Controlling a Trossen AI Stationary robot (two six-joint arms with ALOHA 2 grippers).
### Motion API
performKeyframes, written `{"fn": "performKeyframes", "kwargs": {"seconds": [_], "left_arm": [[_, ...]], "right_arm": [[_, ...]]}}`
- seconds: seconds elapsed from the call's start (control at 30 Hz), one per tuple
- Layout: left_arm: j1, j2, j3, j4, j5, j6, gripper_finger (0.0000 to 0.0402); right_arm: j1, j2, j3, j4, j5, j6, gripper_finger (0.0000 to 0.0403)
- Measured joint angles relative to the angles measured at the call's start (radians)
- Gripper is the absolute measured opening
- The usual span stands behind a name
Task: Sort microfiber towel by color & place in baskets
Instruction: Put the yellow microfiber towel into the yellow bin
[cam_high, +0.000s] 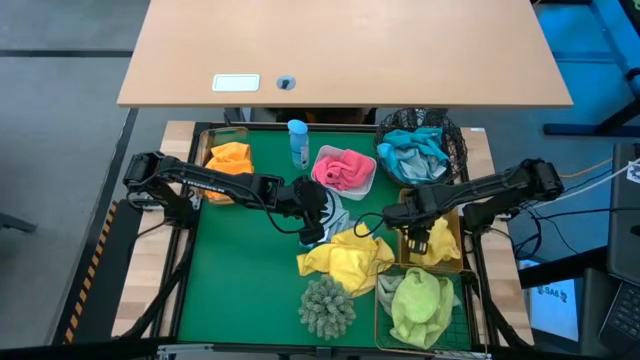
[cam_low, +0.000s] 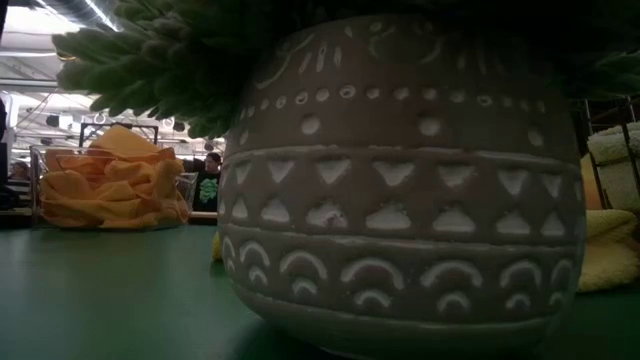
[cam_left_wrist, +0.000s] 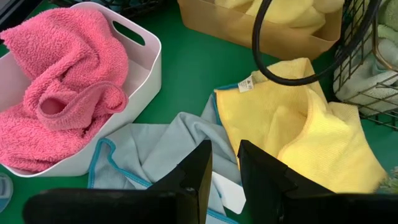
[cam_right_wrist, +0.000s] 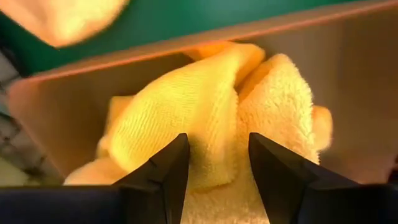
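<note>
Yellow towels (cam_right_wrist: 205, 124) fill the gold basket (cam_high: 455, 240) at the right side of the mat, and the right gripper (cam_right_wrist: 214, 168) hangs over them, fingers spread, holding nothing. The left gripper (cam_left_wrist: 221, 168) hovers at mid-table above a grey cloth (cam_left_wrist: 155, 152), fingers narrowly parted and empty; a loose yellow cloth (cam_left_wrist: 298, 124) lies just beside it. Pink towels sit in the white tub (cam_left_wrist: 146, 68). My judgement: the right arm should lift straight clear without snagging pile, and the left should pinch one layer only, away from the yellow edge.
</note>
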Motion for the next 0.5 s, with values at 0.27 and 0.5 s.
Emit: {"fn": "performKeyframes", "kwargs": {"seconds": [0.27,0.5], "left_arm": [[0.0,0.0,0.0,0.0,0.0,-0.001,0.0077],[0.0,0.0,0.0,-0.023,0.0,-0.046,0.0077]], "right_arm": [[0.0,0.0,-0.118,0.067,0.067,0.003,0.0168],[0.0,0.0,-0.196,0.124,0.067,0.002,0.0168]]}}
